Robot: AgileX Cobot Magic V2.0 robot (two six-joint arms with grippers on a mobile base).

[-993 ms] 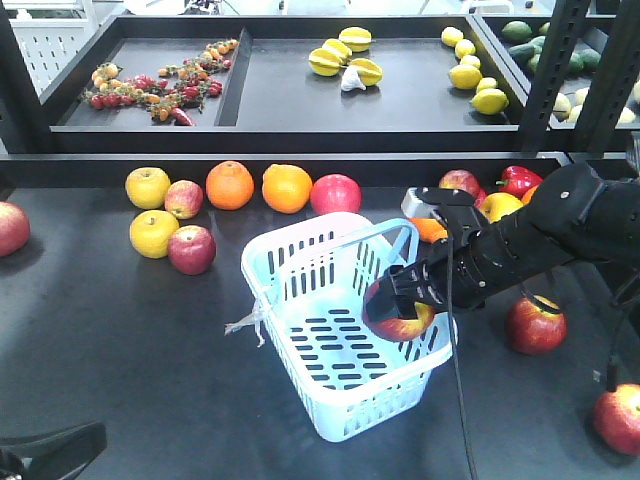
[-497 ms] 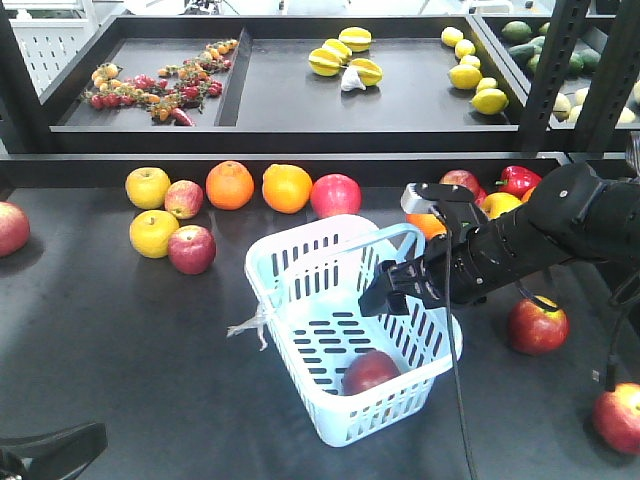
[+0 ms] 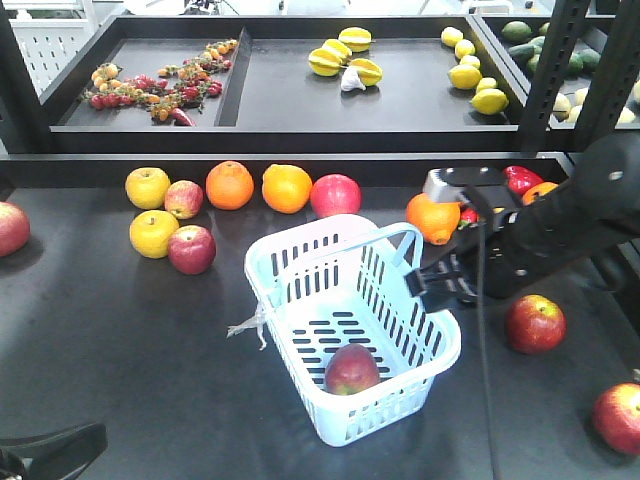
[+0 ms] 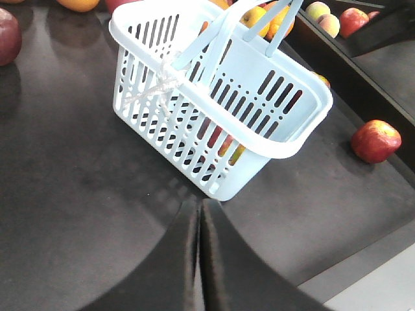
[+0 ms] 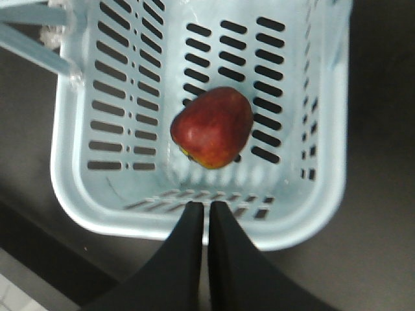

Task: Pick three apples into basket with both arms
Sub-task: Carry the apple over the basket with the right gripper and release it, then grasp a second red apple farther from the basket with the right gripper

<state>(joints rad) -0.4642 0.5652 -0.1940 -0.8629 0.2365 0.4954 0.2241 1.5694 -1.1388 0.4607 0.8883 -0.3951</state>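
A dark red apple (image 3: 352,369) lies on the floor of the pale blue basket (image 3: 300,243); the right wrist view shows the apple (image 5: 213,128) just beyond my fingertips. My right gripper (image 5: 200,206) is shut and empty above the basket's rim (image 5: 194,227), and in the front view my right gripper (image 3: 428,282) hangs at the basket's right wall. More red apples lie on the table: one left of the basket (image 3: 191,249), one right of it (image 3: 536,323), one at the far right (image 3: 618,418). My left gripper (image 4: 199,202) is shut and empty, well left of the basket.
Yellow apples (image 3: 148,187), oranges (image 3: 287,187) and a pink-red apple (image 3: 335,194) line the back of the table. An orange (image 3: 433,217) sits beside the right arm. A raised shelf edge (image 3: 280,165) runs behind them. Another red apple (image 3: 10,228) lies far left.
The right gripper let go of the apple, which fell into the basket and rolled a little left. The right arm then drew back to the right and its jaws shut.
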